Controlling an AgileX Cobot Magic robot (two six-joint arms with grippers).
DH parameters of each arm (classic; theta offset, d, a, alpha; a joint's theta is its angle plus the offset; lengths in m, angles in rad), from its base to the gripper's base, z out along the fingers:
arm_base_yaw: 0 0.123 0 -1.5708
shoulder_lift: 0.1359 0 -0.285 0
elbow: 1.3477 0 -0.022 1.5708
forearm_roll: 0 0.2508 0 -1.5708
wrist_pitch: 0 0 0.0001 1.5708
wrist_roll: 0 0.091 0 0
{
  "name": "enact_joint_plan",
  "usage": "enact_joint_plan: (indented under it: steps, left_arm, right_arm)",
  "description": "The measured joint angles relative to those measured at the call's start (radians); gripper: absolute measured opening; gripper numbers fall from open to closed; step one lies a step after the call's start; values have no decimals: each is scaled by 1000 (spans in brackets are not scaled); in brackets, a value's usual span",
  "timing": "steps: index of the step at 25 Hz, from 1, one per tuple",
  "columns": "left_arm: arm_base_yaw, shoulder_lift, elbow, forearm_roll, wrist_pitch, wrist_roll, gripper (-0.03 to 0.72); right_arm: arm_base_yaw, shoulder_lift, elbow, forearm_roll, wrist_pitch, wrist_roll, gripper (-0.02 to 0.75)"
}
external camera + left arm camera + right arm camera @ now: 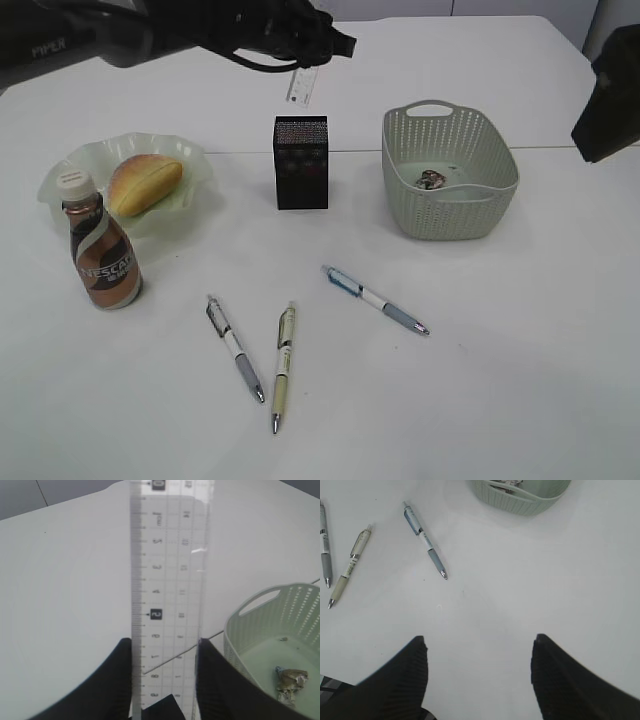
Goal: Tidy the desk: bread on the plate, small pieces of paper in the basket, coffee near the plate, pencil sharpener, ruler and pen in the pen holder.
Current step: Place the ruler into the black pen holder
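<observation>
**Ruler held above the pen holder**

Your counter (480, 400) carries the basket (450, 185), the plate (195, 165) with bread (145, 183), the coffee (103, 260) and the pen holder (301, 162). The left gripper (165, 680) has its jaws clamped on the ruler (167, 580) by its long edges — thin, stiff, slick plastic, likely to slip if tilted. It hangs just above the holder. The right gripper (477, 675) hovers, jaws apart, empty — three pens (281, 365) remain.

Clear ruler (301, 86) hanging upright above black mesh pen holder (301, 162), bread (145, 183) on green plate (198, 170) (coffee (103, 258) beside)
</observation>
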Motion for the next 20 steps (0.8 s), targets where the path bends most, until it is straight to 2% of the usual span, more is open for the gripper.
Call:
enact_joint_plan:
  steps: [7,17,20]
  left_arm:
    - [-18,-121,0,-36,168,0,272]
    - [-20,-333,0,-93,591,2,272]
    - [-20,-384,0,-153,691,61,272]
  right_arm:
    - [0,0,0,-2,0,0,475]
    - [0,0,0,-2,-3,0,475]
    - [0,0,0,-2,-3,0,475]
